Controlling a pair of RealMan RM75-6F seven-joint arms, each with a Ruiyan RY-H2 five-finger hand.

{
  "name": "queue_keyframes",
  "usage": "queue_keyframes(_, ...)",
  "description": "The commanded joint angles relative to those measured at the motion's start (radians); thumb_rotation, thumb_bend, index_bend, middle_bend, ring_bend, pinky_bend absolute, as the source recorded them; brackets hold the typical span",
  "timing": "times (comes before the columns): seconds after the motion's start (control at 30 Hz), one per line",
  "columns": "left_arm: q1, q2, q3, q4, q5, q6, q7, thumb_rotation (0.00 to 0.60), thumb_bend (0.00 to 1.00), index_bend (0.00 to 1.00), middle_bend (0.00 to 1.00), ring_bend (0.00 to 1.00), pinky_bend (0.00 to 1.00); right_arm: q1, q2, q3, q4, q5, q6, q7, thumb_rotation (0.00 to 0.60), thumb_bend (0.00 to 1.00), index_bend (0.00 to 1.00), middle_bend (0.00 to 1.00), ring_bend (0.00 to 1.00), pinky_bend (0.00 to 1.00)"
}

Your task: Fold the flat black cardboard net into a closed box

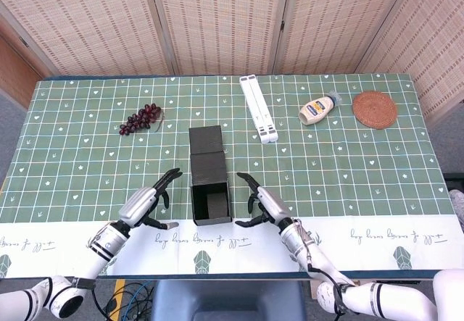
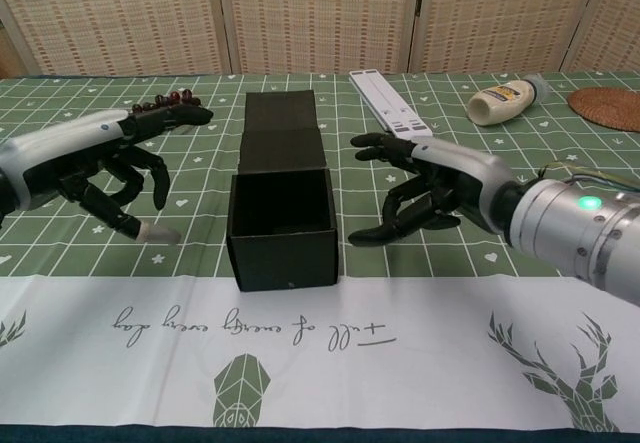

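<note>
The black cardboard box (image 1: 210,201) (image 2: 282,221) stands on the table with its open mouth facing up. Its lid panels (image 1: 206,151) (image 2: 281,128) are open behind it. My left hand (image 1: 147,201) (image 2: 118,168) hovers left of the box, fingers spread, touching nothing. My right hand (image 1: 262,203) (image 2: 428,187) is to the right of the box with a clear gap between them, fingers apart and empty.
A bunch of dark grapes (image 1: 142,117) lies at the back left. A white folded stand (image 1: 259,108), a mayonnaise bottle (image 1: 317,109) and a round woven coaster (image 1: 374,109) sit along the back right. A white table runner (image 2: 330,348) covers the front edge.
</note>
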Motion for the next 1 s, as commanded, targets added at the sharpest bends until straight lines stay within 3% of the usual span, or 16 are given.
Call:
queue_keyframes(0.03,0.009,0.006,-0.011,-0.037,-0.043,-0.040,-0.013,0.600,0.05,0.00,0.00,0.54,0.83,-0.031,0.108,0.023,-0.108,-0.027,0.043,0.001,0.600,0.03,0.00,0.00,0.61,1.00)
queue_keyframes(0.2,0.009,-0.011,-0.031,-0.055,-0.129,-0.121,-0.019,0.600,0.05,0.00,0.00,0.54,0.83,-0.053,0.207,0.079,-0.196,-0.047,0.099,0.026,0.600,0.03,0.00,0.00,0.61,1.00)
queue_keyframes(0.37,0.004,-0.037,-0.044,-0.040,-0.162,-0.178,-0.033,0.600,0.05,0.00,0.00,0.54,0.83,-0.069,0.258,0.102,-0.239,-0.058,0.132,0.052,0.600,0.03,0.00,0.00,0.61,1.00)
queue_keyframes(1.0,-0.023,-0.154,-0.136,0.034,-0.236,-0.314,-0.133,0.600,0.05,0.00,0.00,0.55,0.83,-0.082,0.274,0.067,-0.222,-0.097,0.154,0.135,0.600,0.03,0.00,0.00,0.61,1.00)
